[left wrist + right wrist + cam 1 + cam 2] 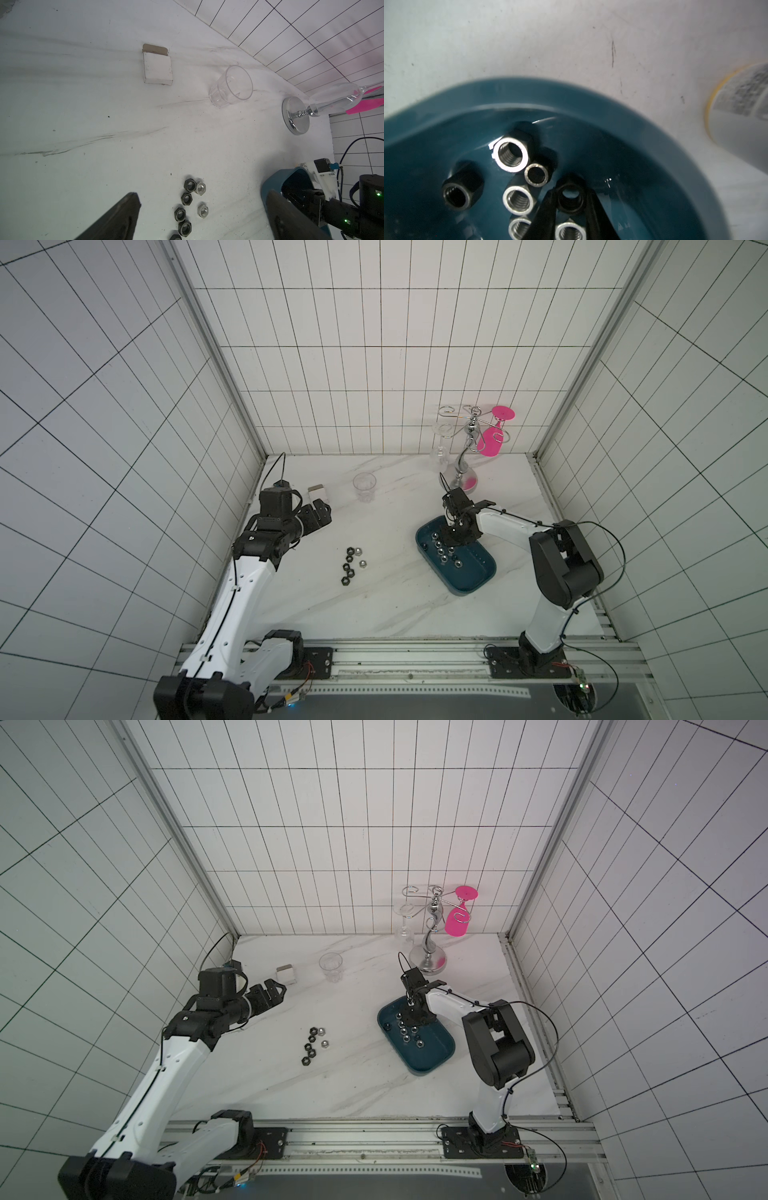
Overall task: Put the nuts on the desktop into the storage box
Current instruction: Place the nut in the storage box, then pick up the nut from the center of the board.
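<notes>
The right gripper (570, 192) dips into the box (478, 585), apparently to deposit the black nut (579, 204) between its narrow jaws. I cannot tell whether they pinch or merely flank it. The left gripper (320, 510) hovers spread wide near the loose nuts (351, 566) on the desktop (395, 605).

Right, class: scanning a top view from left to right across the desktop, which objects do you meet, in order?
small white box → loose nuts → storage box. The clear glass and the glass rack overlap others in this order, so they are left out.
</notes>
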Robot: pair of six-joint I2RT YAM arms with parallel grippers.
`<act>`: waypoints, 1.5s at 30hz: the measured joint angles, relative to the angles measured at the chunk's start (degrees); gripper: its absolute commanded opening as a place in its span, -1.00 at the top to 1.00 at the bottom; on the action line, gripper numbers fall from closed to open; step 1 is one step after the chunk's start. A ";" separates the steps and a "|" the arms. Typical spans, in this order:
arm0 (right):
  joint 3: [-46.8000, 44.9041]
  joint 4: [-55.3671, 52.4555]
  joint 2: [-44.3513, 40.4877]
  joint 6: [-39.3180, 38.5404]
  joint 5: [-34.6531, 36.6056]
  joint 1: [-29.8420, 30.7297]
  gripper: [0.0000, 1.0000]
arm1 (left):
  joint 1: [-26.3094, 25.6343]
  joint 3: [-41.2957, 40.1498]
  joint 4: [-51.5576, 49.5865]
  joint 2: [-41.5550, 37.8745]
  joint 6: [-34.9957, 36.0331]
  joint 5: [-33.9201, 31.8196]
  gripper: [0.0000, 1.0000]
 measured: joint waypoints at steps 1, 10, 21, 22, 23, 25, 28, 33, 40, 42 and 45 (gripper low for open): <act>0.00 -0.02 0.00 -0.09 -0.04 0.00 0.34 | 0.00 0.00 0.00 -0.04 0.00 -0.07 -0.96; -0.07 -1.42 -7.30 -0.46 0.68 2.29 0.26 | 0.00 0.00 -0.28 -0.26 0.02 -0.55 -0.97; 2.45 0.68 -10.86 -2.93 -0.96 22.47 0.08 | 0.22 0.00 -1.68 -1.60 0.48 -1.81 -0.97; 3.15 1.01 -9.79 -3.32 -1.42 23.85 0.07 | 0.35 0.00 -1.68 -1.79 0.46 -1.79 -0.97; 4.11 1.51 -8.28 -3.65 -1.70 25.33 0.07 | 0.61 0.00 -1.68 -1.99 0.46 -1.75 -0.97; 5.66 2.23 -5.49 -4.26 -2.38 27.21 0.05 | 1.40 -0.09 -1.68 -2.40 0.46 -1.66 -0.97; 8.55 3.04 -0.48 -5.09 -2.99 29.24 0.03 | 2.64 -0.42 -1.99 -3.21 0.50 -1.51 -0.97; 13.81 3.43 7.69 -6.43 -2.91 30.95 0.03 | 4.57 -0.59 -3.28 -4.48 1.44 -1.14 -0.97; 19.65 3.41 14.53 -7.74 -2.21 31.80 0.03 | 6.56 -0.57 -5.53 -5.60 3.15 -1.09 -0.97; 21.33 3.43 16.06 -7.93 -1.79 32.06 0.04 | 6.99 -0.57 -6.21 -5.75 3.52 -1.03 -0.97; 23.26 3.37 18.05 -8.17 -1.29 32.68 0.06 | 7.48 -0.57 -6.97 -6.01 4.02 -0.96 -0.97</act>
